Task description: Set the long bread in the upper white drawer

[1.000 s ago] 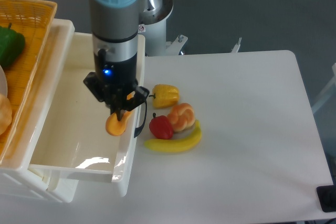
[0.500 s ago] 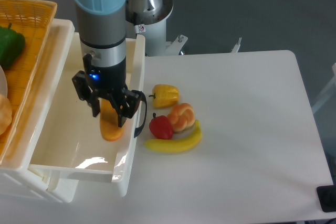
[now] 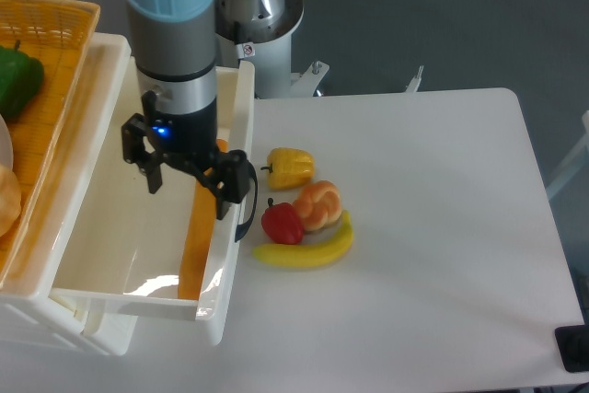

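One arm reaches down over the upper white drawer (image 3: 101, 255), its gripper (image 3: 189, 177) hanging just above the drawer's right side with both fingers spread wide and nothing between them. The long bread (image 3: 195, 250) lies inside the drawer along its right wall, running from under the gripper toward the near front corner (its far end is hidden behind the fingers). A dark curved handle (image 3: 247, 218) sits on the outside of that right wall.

On the white table (image 3: 433, 227) just right of the drawer sits a small cluster: a yellow pepper (image 3: 291, 167) farthest back, a braided bun (image 3: 318, 204) nearer, a red fruit (image 3: 282, 223) touching the bun's left side, and a banana (image 3: 308, 248) curving along the near edge of both. At the far left, an orange wicker basket (image 3: 51, 71) holds a green pepper (image 3: 18, 78).
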Robot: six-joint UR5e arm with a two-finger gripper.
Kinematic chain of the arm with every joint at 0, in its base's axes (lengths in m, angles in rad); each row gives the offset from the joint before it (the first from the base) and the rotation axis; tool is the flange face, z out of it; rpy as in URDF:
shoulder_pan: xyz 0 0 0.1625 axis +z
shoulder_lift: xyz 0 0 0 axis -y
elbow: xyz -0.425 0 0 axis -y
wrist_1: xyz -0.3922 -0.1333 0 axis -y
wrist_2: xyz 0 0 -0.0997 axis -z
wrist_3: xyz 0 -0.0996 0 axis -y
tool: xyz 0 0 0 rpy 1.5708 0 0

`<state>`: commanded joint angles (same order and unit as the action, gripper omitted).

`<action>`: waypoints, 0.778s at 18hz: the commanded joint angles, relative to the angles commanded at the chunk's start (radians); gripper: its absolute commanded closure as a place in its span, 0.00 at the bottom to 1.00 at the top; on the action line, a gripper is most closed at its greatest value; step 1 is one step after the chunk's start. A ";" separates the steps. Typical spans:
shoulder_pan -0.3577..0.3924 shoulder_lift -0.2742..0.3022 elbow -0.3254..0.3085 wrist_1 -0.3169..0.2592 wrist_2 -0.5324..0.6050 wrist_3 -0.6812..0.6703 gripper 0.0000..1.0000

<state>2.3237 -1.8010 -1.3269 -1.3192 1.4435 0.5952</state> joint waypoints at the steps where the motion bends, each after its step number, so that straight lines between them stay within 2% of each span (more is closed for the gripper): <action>1: 0.040 0.014 -0.003 0.000 -0.002 0.005 0.00; 5: 0.150 0.014 -0.011 0.009 0.006 0.008 0.00; 9: 0.204 -0.032 -0.023 0.014 0.115 0.043 0.00; 11: 0.255 -0.061 -0.035 0.024 0.114 0.122 0.00; 14: 0.307 -0.107 -0.058 0.078 0.113 0.161 0.00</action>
<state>2.6306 -1.9081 -1.3851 -1.2412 1.5570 0.7562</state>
